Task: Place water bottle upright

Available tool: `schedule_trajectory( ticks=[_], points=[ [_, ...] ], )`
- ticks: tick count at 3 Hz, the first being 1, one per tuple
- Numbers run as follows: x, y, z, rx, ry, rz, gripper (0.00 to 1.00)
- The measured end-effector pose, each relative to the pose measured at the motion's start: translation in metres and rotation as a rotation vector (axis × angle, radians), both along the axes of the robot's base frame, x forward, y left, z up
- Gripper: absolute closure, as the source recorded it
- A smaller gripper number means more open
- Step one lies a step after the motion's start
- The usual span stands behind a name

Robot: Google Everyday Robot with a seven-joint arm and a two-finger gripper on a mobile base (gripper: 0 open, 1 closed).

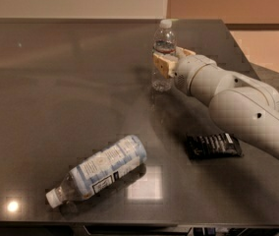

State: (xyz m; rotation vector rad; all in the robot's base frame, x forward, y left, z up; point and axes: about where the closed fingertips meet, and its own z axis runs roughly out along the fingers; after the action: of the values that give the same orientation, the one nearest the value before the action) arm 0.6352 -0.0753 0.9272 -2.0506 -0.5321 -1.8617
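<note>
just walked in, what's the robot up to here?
The robot's hand is at the middle of the small water bottle, which stands upright near the far edge of the table. A bigger bottle lies on its side near the front, and a black packet lies beside the arm.

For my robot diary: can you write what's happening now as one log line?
bottle: upright on table | gripper: at bottle's middle | big bottle: lying near front | packet: beside arm

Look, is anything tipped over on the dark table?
Yes. The fat plastic bottle with the pale blue-white label lies on its side near the front edge. The slim clear white-capped water bottle stands upright at the back, the pincer at its middle.
</note>
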Motion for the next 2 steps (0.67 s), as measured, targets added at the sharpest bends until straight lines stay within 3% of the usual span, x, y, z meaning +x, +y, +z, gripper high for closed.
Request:
schedule_trajectory(
  ticks=[2],
  points=[
    [0.0005,0.0007,-0.0088,-0.014,-0.028,0.002,0.36]
  ],
)
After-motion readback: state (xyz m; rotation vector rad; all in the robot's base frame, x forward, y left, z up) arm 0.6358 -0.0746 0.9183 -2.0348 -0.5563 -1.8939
